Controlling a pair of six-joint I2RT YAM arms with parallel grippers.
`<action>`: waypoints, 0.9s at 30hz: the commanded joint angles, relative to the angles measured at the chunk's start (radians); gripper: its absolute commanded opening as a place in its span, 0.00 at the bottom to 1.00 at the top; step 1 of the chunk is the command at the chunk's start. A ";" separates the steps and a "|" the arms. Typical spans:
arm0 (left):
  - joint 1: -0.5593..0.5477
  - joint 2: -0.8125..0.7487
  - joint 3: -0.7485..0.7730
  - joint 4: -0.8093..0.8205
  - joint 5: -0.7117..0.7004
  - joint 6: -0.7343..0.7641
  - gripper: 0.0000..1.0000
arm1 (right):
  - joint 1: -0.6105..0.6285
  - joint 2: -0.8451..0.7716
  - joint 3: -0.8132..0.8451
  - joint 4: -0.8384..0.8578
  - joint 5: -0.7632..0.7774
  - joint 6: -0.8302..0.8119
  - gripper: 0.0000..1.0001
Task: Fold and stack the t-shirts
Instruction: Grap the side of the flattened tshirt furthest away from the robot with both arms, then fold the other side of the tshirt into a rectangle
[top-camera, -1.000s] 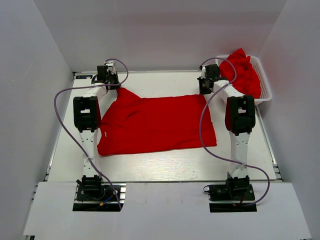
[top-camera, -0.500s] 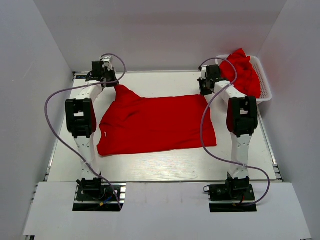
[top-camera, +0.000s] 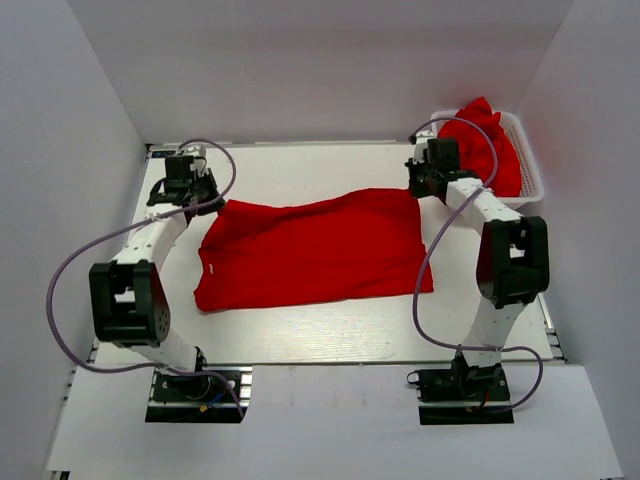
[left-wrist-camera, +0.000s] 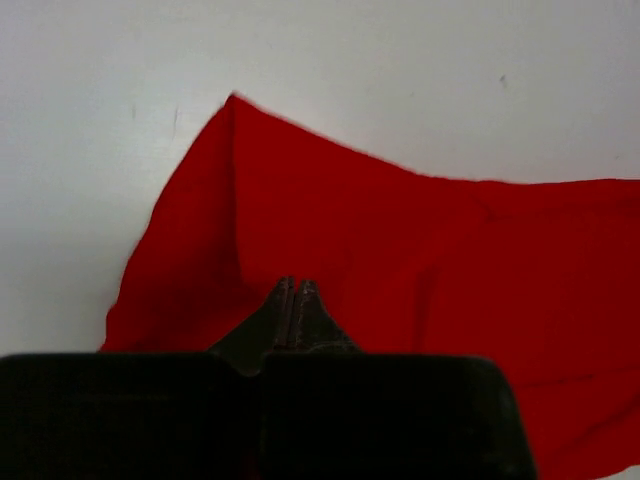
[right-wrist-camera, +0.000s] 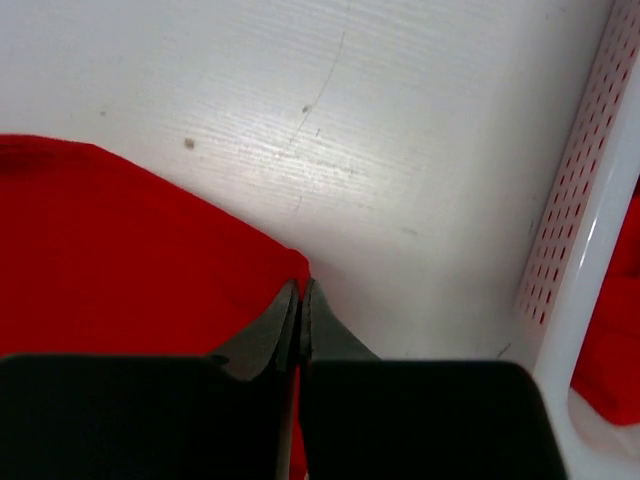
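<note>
A red t-shirt (top-camera: 315, 250) lies spread across the middle of the white table. My left gripper (top-camera: 207, 197) is at its back left corner. In the left wrist view the left gripper (left-wrist-camera: 295, 286) is shut, and a crease in the shirt (left-wrist-camera: 400, 250) runs up to its tips. My right gripper (top-camera: 418, 189) is at the back right corner. In the right wrist view the right gripper (right-wrist-camera: 301, 288) is shut on the shirt's corner (right-wrist-camera: 120, 250), with red cloth showing between the fingers.
A white perforated basket (top-camera: 531, 190) stands at the back right and holds more crumpled red shirts (top-camera: 485, 145). Its wall (right-wrist-camera: 590, 200) is close to the right of my right gripper. White walls enclose the table on three sides.
My left arm has swung out to the left and nearer, and the shirt's back left corner came up and left with it. My right arm's elbow has swung out right; its gripper stays at the corner.
</note>
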 joint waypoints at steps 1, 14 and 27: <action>-0.004 -0.172 -0.127 -0.051 -0.067 -0.077 0.00 | -0.005 -0.094 -0.066 0.068 -0.017 0.013 0.00; -0.004 -0.511 -0.327 -0.222 -0.099 -0.147 0.00 | -0.004 -0.249 -0.227 0.067 -0.014 0.039 0.00; -0.004 -0.622 -0.466 -0.317 -0.097 -0.166 0.00 | -0.001 -0.352 -0.341 0.068 -0.002 0.064 0.00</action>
